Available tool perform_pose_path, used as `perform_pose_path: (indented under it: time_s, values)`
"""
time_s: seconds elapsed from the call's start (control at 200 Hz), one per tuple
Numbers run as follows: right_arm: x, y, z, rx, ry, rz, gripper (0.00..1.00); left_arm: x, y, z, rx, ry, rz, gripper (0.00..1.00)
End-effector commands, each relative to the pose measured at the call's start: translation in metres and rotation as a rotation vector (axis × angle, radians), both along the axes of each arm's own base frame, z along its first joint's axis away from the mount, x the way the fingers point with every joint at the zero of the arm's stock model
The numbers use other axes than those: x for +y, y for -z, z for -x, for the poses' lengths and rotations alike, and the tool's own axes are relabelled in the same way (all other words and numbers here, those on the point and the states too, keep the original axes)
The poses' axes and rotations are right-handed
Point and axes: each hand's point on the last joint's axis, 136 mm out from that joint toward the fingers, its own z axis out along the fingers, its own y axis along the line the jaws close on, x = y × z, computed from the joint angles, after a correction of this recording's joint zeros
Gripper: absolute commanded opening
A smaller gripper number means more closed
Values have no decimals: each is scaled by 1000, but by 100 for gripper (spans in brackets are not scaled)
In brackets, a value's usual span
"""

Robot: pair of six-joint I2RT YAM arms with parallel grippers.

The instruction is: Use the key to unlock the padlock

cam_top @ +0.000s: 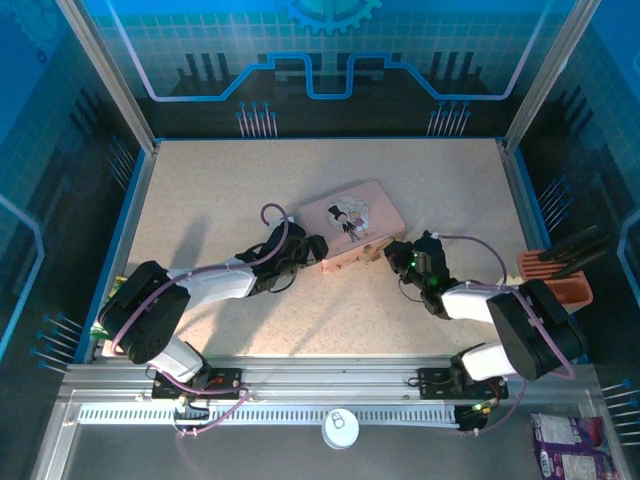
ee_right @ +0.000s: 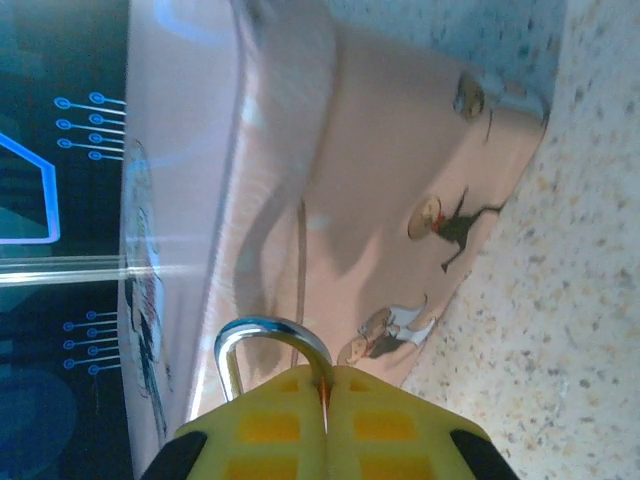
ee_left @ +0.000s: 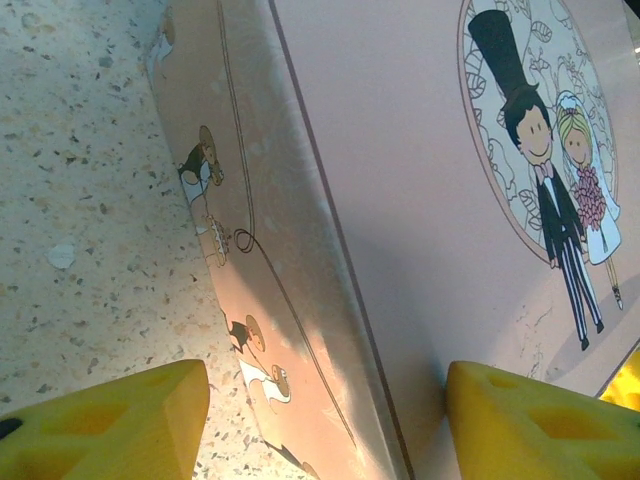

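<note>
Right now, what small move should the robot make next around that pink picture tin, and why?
Probably close the left gripper on the pink rectangular tin. Its yellow fingers stand apart astride the tin's edge, while the shut right gripper is at the padlock's thin silver shackle, which likely needs a steady tin.

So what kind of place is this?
Probably a robot test booth, not a home: a speckled table boxed in by blue circuit-patterned panels and metal posts, with a left arm and right arm bolted to a rail.
</note>
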Motion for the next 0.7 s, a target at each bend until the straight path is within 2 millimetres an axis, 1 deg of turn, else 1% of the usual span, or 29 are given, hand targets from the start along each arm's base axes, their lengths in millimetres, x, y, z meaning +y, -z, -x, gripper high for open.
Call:
perform_pose_path:
  time_s: [0.0,0.08,0.16,0.245,0.315,0.385,0.41,0.54,0.695]
  values:
    - [-13,-11,-2,-17,-2,53,0,1,15,12,54,85,-61,66]
    - [-19,-19,0,-29,-14,81,0,-2,5,11,41,122,-56,68]
    - [-21,-32,3,-48,-52,134,0,-10,-6,11,34,213,-42,70]
    - [-23,-46,10,-55,-107,222,0,-7,-17,14,22,270,-87,71]
    - [-25,-60,16,-83,-154,290,0,1,-28,18,-6,287,-128,73]
    - [-26,-72,24,-100,-211,366,0,10,-38,25,-35,304,-161,80]
    - [-26,-76,27,-101,-229,393,0,14,-40,27,-45,304,-172,82]
    - [-30,-88,43,-108,-304,486,0,30,-54,41,-122,300,-181,84]
    - [-27,-94,59,-98,-399,576,0,52,-58,53,-192,254,-206,85]
